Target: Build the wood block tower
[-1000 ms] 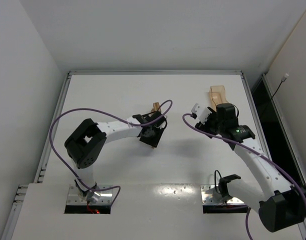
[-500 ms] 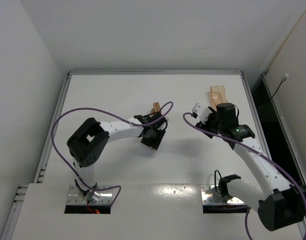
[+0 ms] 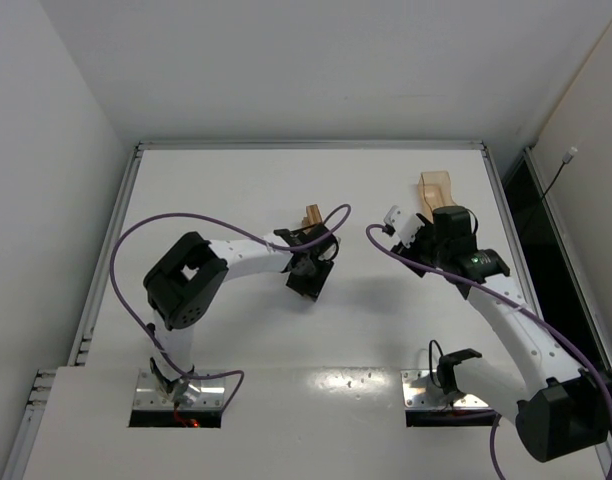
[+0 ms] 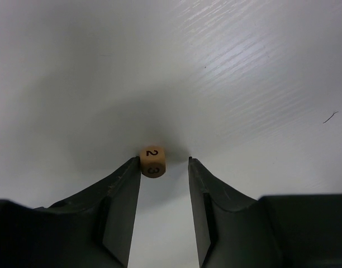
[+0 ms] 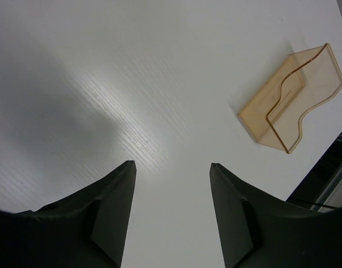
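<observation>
Left gripper low over the white table, jaws parted wider than the small light-brown wooden cube printed 2 and 3. The cube lies against the tip of the left-hand finger in the wrist view, with a clear gap to the other finger, so it is not clamped. Top view: second light-brown wooden piece on the table just beyond that wrist, shape not resolvable. Right gripper spread with nothing between its jaws, over bare table; translucent amber plastic box lies apart, toward the upper right of its wrist view.
</observation>
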`<action>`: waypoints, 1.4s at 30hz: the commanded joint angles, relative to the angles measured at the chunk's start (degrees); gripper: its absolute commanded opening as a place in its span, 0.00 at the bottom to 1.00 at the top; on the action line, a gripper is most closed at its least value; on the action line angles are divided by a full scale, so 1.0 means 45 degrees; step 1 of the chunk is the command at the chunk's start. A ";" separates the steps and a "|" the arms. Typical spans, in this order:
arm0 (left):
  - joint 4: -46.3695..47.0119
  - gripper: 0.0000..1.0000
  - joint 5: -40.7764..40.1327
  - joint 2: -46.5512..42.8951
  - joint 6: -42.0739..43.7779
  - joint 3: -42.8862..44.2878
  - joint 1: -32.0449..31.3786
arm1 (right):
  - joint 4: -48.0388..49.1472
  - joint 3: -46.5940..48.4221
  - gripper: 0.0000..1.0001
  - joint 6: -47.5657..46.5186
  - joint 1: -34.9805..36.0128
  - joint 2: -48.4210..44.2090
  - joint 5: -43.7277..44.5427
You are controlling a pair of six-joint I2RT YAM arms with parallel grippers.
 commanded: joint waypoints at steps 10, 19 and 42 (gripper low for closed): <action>-0.0103 0.15 0.0155 0.0267 0.0035 0.0437 -0.0044 | 0.0540 0.0430 0.53 0.0206 -0.0080 0.0120 -0.0326; -0.0240 0.00 -0.2848 -0.1601 0.0971 0.1724 -0.0550 | 0.0540 0.0119 0.53 0.0634 -0.0080 0.0120 -0.0580; -0.2212 0.00 0.0174 0.0811 0.2691 0.8384 0.2671 | 0.0424 0.0469 0.53 0.1183 -0.0314 0.0489 -0.1224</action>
